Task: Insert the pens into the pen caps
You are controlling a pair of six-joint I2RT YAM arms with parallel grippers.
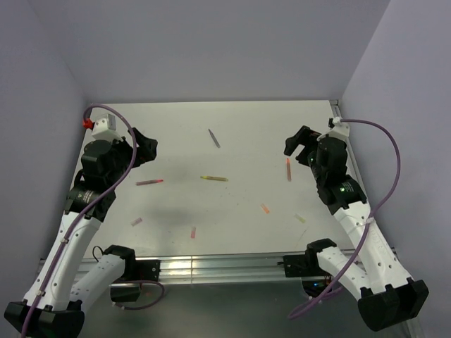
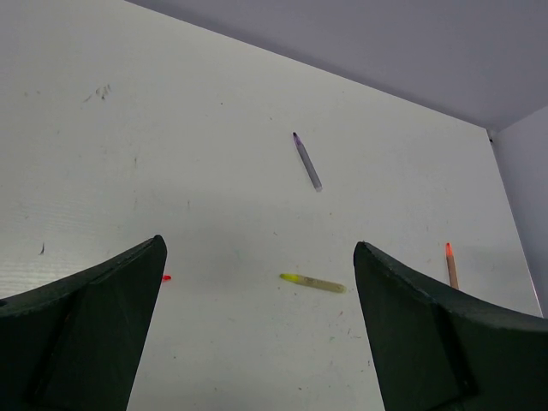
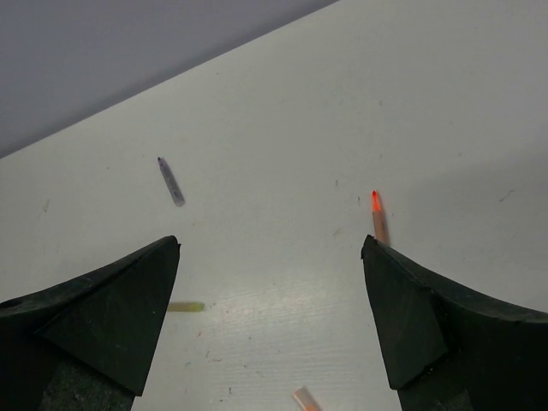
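We are holding left gripper (image 2: pixel 259 257) and right gripper (image 3: pixel 271 248) jaws wide, empty, for approach: yellow pen (image 2: pixel 312 282) framed btwn left jaws, orange-red pen (image 3: pixel 378 218) just ahead of right's.

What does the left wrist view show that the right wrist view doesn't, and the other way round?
Only the left wrist view: the red tip of the pink-red pen, peeking out beside a finger of the left gripper, and the yellow pen in full.
Only the right wrist view: an orange pen cap at the bottom edge.
Both: the grey-purple pen, the orange-red pen and at least an end of the yellow pen. The left gripper and right gripper each stand open and empty.
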